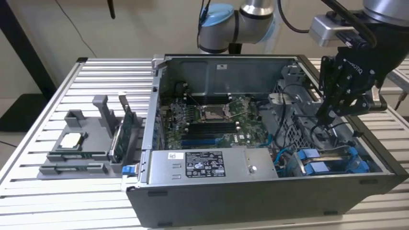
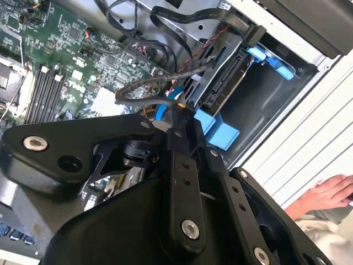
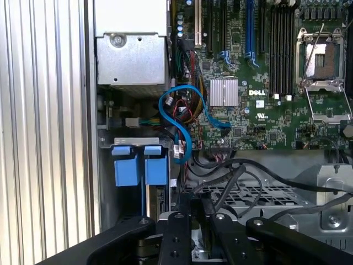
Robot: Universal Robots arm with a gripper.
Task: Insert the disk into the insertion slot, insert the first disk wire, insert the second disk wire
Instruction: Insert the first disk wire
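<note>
The silver-grey disk (image 2: 218, 131) in its bright blue plastic carrier already sits in its slot, just beside the black metal pincer (image 2: 181, 113) — apparently clamped on a thin black wire (image 2: 138, 87) — so both wire insertions look unfinished.

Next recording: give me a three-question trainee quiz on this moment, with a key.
1. True or false: the gripper hangs outside the case, over the table.
2. In the second wrist view, the gripper is shut on: A a black wire; B a screwdriver; C a memory stick.
3. Fill in: the two carriers side by side in the drive bay are ___ in colour.

Key
1. False: it reaches down into the open case, at the exterior view's right.
2. A
3. blue
</note>
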